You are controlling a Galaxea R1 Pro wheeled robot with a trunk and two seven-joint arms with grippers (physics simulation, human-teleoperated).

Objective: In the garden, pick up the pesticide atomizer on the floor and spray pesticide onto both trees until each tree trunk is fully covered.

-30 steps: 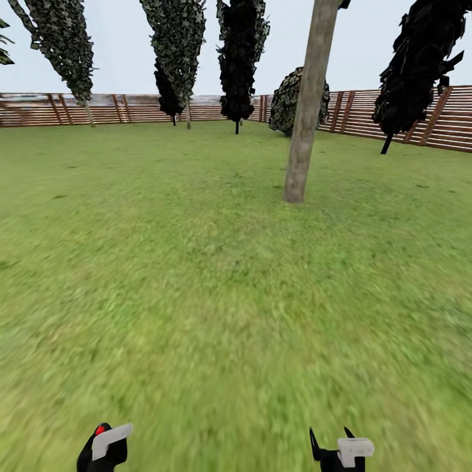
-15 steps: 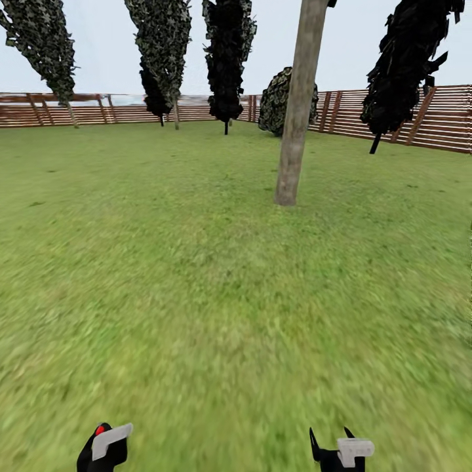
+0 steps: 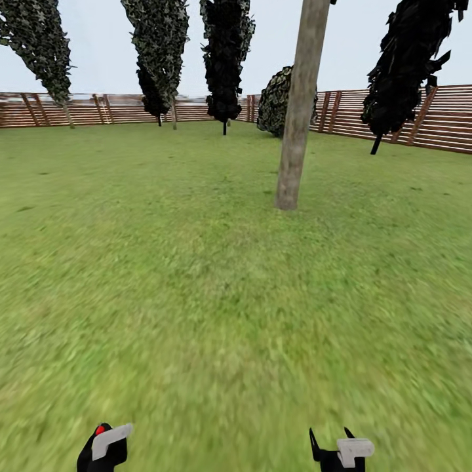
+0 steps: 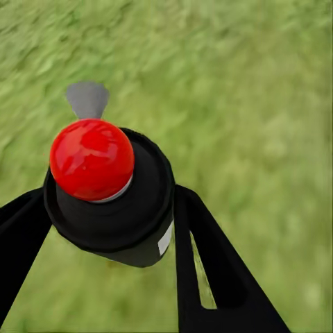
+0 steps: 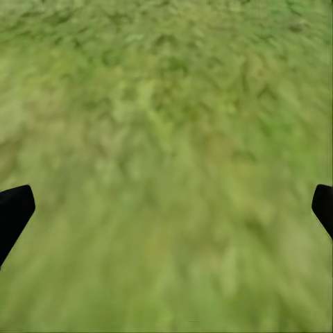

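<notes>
Pesticide atomizer [image 4: 111, 194] clamped in left gripper [image 4: 111, 236]; right gripper [image 5: 166, 208] spread wide over lawn [image 3: 196, 295].

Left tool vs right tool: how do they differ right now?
The left tool is shut on the atomizer, a black can with a red top; the right tool is open and holds nothing. The left tool's fingers flank the can closely; the right tool's fingers sit far apart at the picture's edges. Both hang over the lawn, and both have black fingers.

The left claw [image 4: 111, 229] is clamped on the atomizer [image 4: 111, 194], while the right claw [image 5: 166, 208] is spread wide.
</notes>
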